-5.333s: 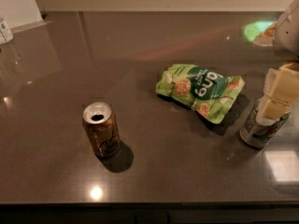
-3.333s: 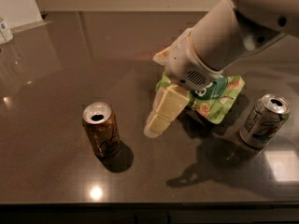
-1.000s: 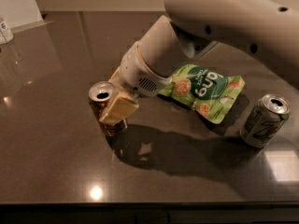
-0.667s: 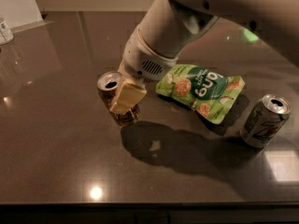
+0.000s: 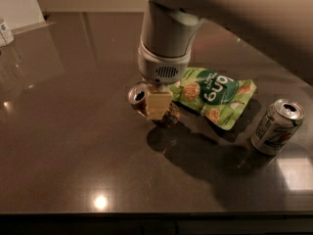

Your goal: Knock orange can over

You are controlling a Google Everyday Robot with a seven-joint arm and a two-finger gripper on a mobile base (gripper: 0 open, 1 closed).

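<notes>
The orange can (image 5: 139, 96) is a coppery drink can with a silver top. It is held leaning hard to the left just above the dark table (image 5: 73, 146), its top facing left and up, its lower part behind the gripper. My gripper (image 5: 157, 103) with cream-coloured fingers comes down from the white arm (image 5: 166, 38) and sits right against the can's body, covering most of it.
A green snack bag (image 5: 215, 94) lies flat just right of the gripper. A white-and-green can (image 5: 276, 126) stands upright at the right. A small white container (image 5: 6, 32) stands at the far left edge. The table's front edge runs along the bottom.
The arm has swung from the right side across to the orange can. The can has been moved right and back from its upright spot and now tilts sharply.
</notes>
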